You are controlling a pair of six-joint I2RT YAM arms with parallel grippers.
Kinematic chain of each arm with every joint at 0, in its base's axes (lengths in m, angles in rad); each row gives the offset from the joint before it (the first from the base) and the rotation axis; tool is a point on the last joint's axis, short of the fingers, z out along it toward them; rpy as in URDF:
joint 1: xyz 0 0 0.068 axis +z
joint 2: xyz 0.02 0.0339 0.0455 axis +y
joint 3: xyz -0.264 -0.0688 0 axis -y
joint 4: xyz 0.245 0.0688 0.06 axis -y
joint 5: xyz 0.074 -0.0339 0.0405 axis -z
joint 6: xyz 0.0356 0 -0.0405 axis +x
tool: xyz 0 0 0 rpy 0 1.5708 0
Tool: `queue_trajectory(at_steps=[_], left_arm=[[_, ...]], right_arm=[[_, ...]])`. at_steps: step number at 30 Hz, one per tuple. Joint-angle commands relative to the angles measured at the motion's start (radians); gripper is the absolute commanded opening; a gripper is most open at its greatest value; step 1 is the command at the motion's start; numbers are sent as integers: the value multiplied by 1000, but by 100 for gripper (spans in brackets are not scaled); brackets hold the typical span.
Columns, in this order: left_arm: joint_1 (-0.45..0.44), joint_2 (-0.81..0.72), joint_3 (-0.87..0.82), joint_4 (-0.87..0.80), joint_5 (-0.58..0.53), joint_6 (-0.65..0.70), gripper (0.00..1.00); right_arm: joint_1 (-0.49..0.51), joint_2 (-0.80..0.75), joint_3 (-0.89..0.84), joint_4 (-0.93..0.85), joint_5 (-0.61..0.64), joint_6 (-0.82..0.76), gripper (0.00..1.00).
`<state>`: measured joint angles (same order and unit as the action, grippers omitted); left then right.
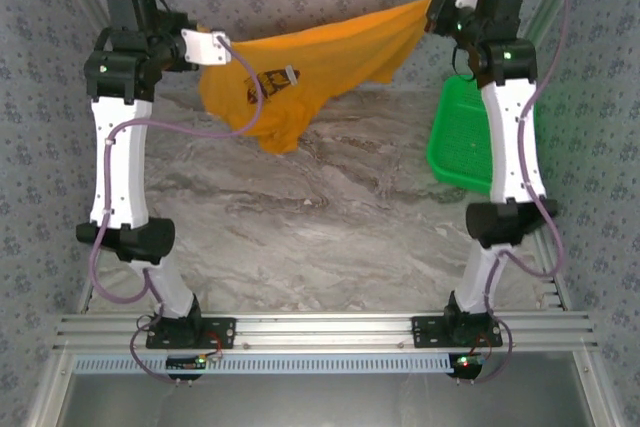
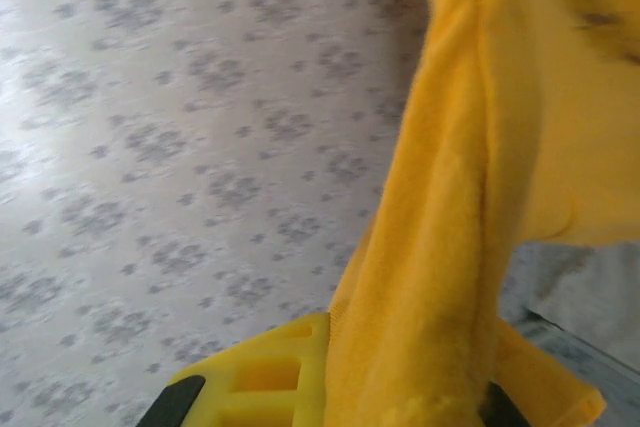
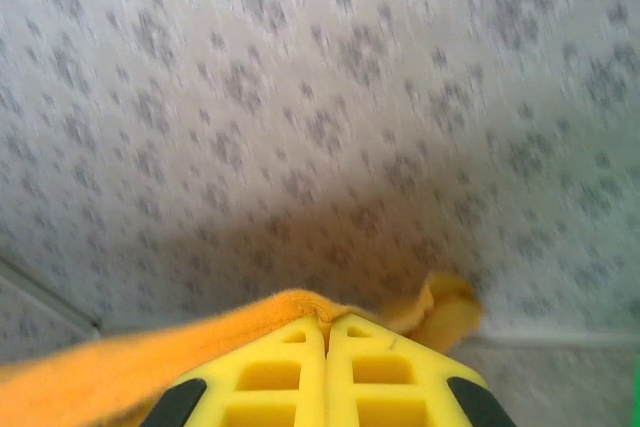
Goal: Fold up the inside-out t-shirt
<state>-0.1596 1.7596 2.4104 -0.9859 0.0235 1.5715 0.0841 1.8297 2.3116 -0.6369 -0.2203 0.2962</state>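
Aloft, the t-shirt (image 1: 310, 57) hangs outside the green basket (image 1: 462, 142).

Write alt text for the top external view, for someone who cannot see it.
Two robot arms hold an orange-yellow t-shirt stretched in the air between them, the left gripper and right gripper each shut on one end. Its middle sags toward the marbled table, where a green basket sits beside the right arm.
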Motion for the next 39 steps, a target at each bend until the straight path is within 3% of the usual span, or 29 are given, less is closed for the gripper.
queue_trajectory(at_steps=[1,5,9,11,14,19,21,22,23,24,27,29,31,32,35,39], left_arm=[[-47,-144,-257,-59,-138,11,0],[-167,-385,-823,59,-256,-93,0],[-396,-555,-1192,34,-314,-341,1],[-536,-594,-1321,-50,-267,-447,22],[-663,-587,-1428,-117,-181,-622,40],[-699,-569,-1366,-122,-116,-810,53],[-677,-585,-1327,-67,-117,-894,59],[-651,-596,-1302,-34,-112,-950,68],[-618,-604,-1279,7,-110,-1019,91],[-581,-611,-1266,42,-85,-1062,100],[-390,-612,-1234,144,142,-1256,100],[-212,-584,-1234,231,311,-1465,100],[-103,-536,-1245,294,395,-1626,100],[-73,-499,-1245,302,360,-1722,100],[-34,-375,-1240,331,266,-1838,100],[3,-212,-1210,255,208,-1964,99]], right_arm=[[5,-227,-455,193,24,-19,0],[22,-448,-998,308,20,33,0],[89,-561,-1363,308,45,79,0],[116,-604,-1474,259,134,91,0],[114,-648,-1555,157,198,94,20],[103,-699,-1525,15,278,118,22],[127,-691,-1475,-18,328,116,23],[153,-680,-1447,-21,350,114,24],[181,-664,-1427,-1,346,105,25],[209,-646,-1415,27,331,103,27],[291,-541,-1374,131,245,144,30],[345,-446,-1344,181,191,185,31],[410,-366,-1329,212,195,218,31],[439,-325,-1324,210,215,241,31],[485,-240,-1348,190,251,291,29],[493,-250,-1476,197,270,358,23]])
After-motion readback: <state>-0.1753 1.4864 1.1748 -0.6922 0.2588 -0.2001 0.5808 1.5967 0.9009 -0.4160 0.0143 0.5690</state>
